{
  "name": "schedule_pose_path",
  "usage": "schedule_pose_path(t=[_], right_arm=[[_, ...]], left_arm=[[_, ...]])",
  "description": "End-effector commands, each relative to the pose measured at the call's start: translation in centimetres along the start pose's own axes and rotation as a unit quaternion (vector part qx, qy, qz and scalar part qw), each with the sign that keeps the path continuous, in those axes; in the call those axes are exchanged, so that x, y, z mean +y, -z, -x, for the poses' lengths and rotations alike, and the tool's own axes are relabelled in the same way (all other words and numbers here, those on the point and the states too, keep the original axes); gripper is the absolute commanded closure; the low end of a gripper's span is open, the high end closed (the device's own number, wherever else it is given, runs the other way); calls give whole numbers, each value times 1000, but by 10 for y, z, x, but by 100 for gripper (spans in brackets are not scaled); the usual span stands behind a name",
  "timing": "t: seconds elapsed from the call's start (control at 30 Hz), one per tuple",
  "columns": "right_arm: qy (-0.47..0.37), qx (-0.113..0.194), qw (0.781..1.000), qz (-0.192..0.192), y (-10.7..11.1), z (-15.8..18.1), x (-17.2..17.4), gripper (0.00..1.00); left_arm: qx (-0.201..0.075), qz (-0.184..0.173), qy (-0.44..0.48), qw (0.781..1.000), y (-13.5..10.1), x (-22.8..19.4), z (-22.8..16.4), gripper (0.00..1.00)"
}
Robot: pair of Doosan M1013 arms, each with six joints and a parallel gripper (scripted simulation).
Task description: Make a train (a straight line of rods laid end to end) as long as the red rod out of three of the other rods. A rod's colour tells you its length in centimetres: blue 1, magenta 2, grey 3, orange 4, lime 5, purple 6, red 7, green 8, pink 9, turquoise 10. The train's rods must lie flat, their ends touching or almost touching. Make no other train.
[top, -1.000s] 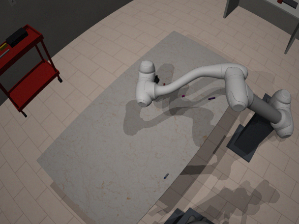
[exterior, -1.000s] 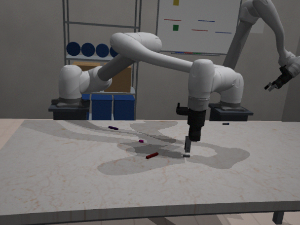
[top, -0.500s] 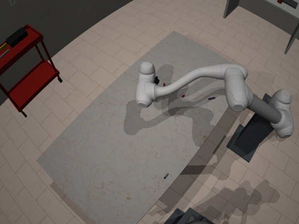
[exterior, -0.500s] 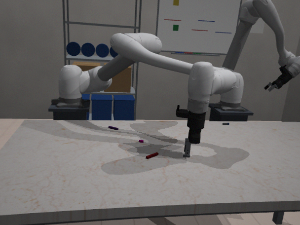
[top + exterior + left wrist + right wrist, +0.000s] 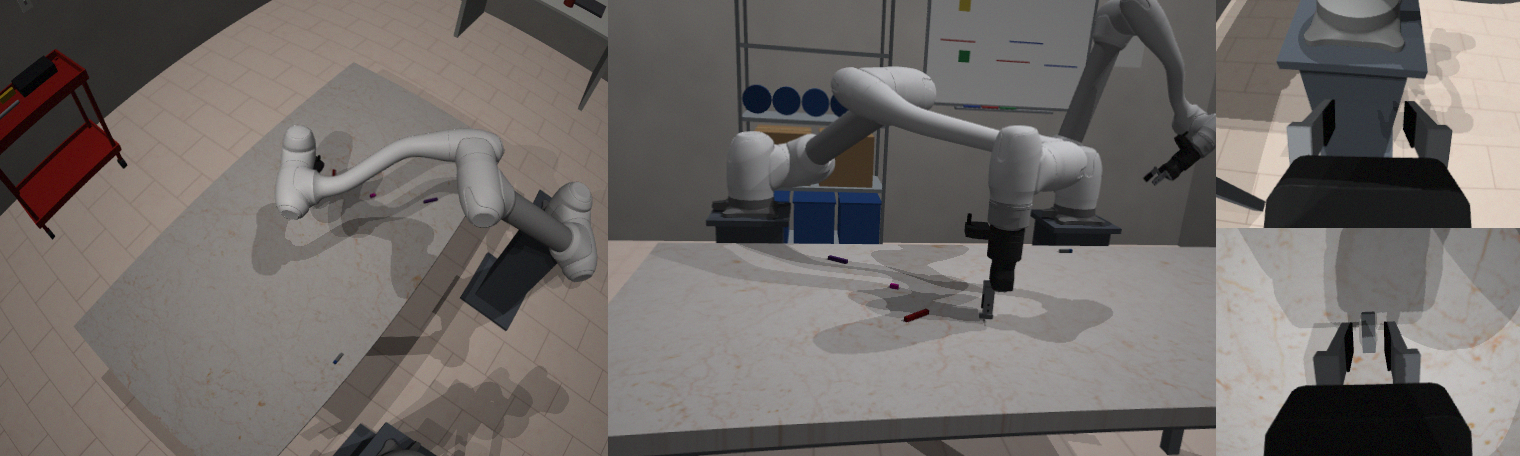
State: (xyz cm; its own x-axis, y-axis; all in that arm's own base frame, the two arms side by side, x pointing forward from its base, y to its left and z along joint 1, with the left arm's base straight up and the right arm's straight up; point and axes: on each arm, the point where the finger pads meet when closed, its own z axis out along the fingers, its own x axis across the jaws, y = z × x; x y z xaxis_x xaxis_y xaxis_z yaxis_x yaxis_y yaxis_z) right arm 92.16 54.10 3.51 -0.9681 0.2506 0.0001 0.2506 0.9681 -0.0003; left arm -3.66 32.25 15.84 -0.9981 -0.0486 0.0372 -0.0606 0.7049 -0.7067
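Observation:
The red rod [image 5: 334, 172] [image 5: 916, 315] lies on the table. A magenta rod [image 5: 372, 195] [image 5: 894, 286] and a purple rod [image 5: 430, 200] [image 5: 838, 259] lie apart from it. A small grey rod [image 5: 987, 316] [image 5: 1368, 335] lies under my right gripper [image 5: 988, 311] [image 5: 1368, 336]. That gripper is part open, pointing down, its fingers on either side of this rod with gaps. Near the table's edge, a short grey piece [image 5: 340, 356] [image 5: 1063, 251] has a blue piece [image 5: 335, 361] [image 5: 1070, 251] at its end. My left gripper [image 5: 1151, 179] [image 5: 1369, 114] is open and empty, raised high.
The pale marbled table [image 5: 200, 300] [image 5: 808, 385] carries the rods. My right arm [image 5: 415, 150] [image 5: 928, 120] reaches over it and hides its gripper in the top view. Shadows cover part of the table. A red cart [image 5: 65, 165] stands apart on the floor.

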Motion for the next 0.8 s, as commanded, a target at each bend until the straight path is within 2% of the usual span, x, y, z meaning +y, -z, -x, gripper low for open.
schedule_pose_path(t=[0.0, 0.77], right_arm=[[0, -1, 1000, 1, 2, 0, 0, 46], [0, -1, 1000, 1, -10, 0, 0, 46]], left_arm=[[0, 0, 0, 1000, 0, 0, 0, 0], [0, 0, 0, 1000, 0, 0, 0, 0]])
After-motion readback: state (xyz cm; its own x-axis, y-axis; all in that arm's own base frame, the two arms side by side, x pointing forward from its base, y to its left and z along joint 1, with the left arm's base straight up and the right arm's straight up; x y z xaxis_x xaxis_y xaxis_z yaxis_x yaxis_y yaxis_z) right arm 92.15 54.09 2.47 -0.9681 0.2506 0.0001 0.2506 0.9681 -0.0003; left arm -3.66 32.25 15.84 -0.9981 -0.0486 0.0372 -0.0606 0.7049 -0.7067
